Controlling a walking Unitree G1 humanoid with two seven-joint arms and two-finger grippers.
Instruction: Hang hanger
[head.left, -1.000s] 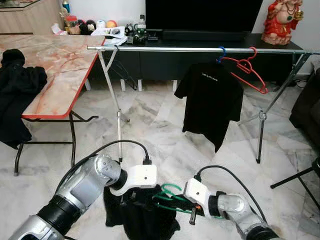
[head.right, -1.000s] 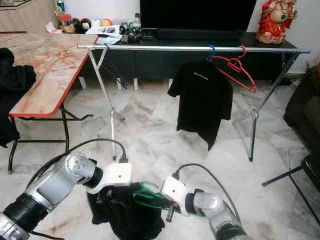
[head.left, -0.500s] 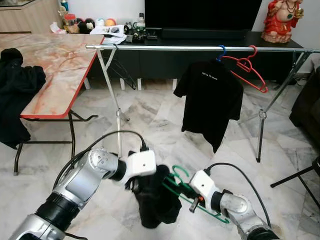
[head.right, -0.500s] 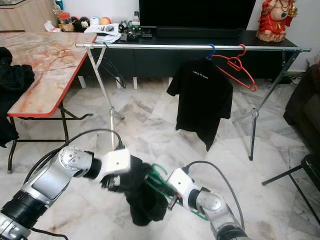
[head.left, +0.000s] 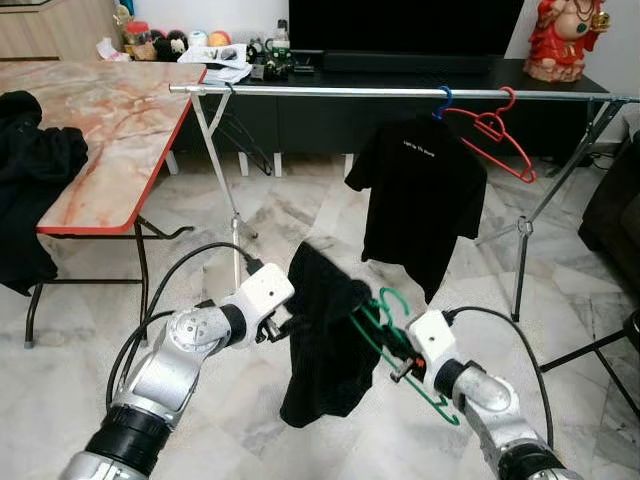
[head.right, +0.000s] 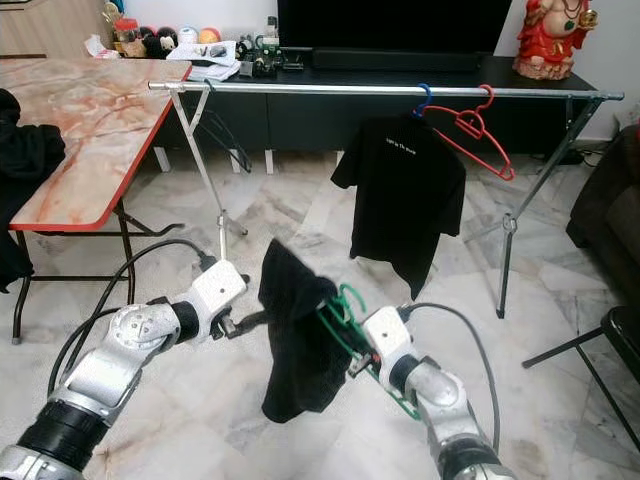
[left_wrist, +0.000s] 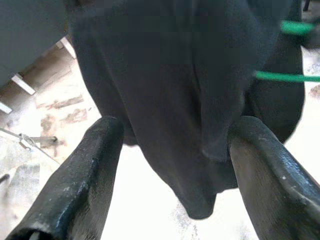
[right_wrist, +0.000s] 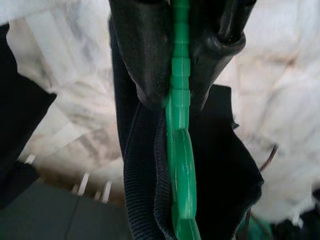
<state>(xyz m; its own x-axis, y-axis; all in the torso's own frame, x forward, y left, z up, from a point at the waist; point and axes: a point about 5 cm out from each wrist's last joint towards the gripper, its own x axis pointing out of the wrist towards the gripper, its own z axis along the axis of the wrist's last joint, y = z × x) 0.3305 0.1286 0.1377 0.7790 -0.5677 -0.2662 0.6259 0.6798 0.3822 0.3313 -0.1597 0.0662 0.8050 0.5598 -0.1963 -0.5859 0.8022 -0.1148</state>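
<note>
Right wrist view, close up: right gripper (right_wrist: 181, 97) fingers (right_wrist: 142, 55) clamped tight on green hanger (right_wrist: 180, 150), dark ribbed collar of black shirt (right_wrist: 142, 195) wrapped round it just past the fingertips; hook not seen here. Left wrist view: left gripper (left_wrist: 172, 150) fingers (left_wrist: 85, 170) spread wide, black cloth hanging between them, touching one finger, w/ gap to the other; can't tell if any real grip. Head views give the whole picture: shirt (head.left: 325, 340) on the green hanger (head.left: 385, 325) held up off the floor between both grippers, left gripper (head.left: 283, 325) at the shirt's side edge, right gripper (head.left: 400, 368) under the hook; lower hanger bar sticks out below right wrist. Shirt well short of rail (head.left: 400, 93), lower and nearer the robot. On rail: hung black T-shirt (head.left: 420, 195) on blue hook, red hanger (head.left: 495, 140) just beside it; long bare stretch of rail toward left stand. Counter (head.left: 100, 130) at left w/ dark clothes (head.left: 35, 190) draped over its edge, partly cut off. Open marble floor (head.left: 300, 220) between robot and rail. Shirt's far side hidden by own folds.
</note>
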